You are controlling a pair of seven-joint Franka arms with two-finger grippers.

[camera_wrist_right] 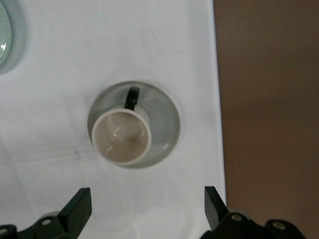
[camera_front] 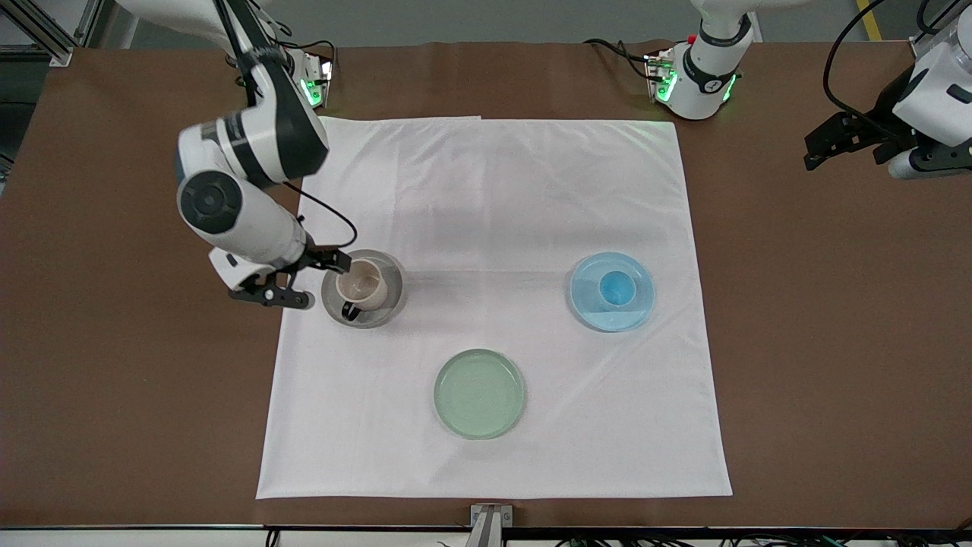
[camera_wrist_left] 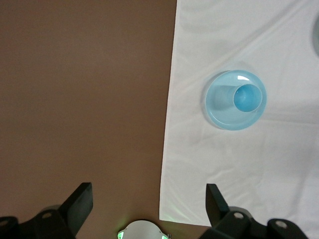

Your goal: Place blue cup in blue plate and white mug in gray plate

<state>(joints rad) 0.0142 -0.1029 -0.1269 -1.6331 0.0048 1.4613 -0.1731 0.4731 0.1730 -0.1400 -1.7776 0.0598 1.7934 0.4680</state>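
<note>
White cloth covers the mid table, brown bare top round it; cloth is soft w/ faint creases. Pale green plate, round, glossy, sits on the cloth nearest the front camera, between the other two plates and well apart from both; nothing stands on it.

White mug stands upright in the gray plate toward my right arm's end; cream cylinder, beige inside, thin dark loop handle over the plate's floor. Plate is translucent, shallow, raised rim.

Blue cup stands upright in the blue plate toward my left arm's end; small tapered cup, deeper blue inside.

My right gripper is up over the gray plate's edge, fingers spread wide, holding nothing. My left gripper waits over bare table off the cloth, fingers wide apart too, nothing held.
</note>
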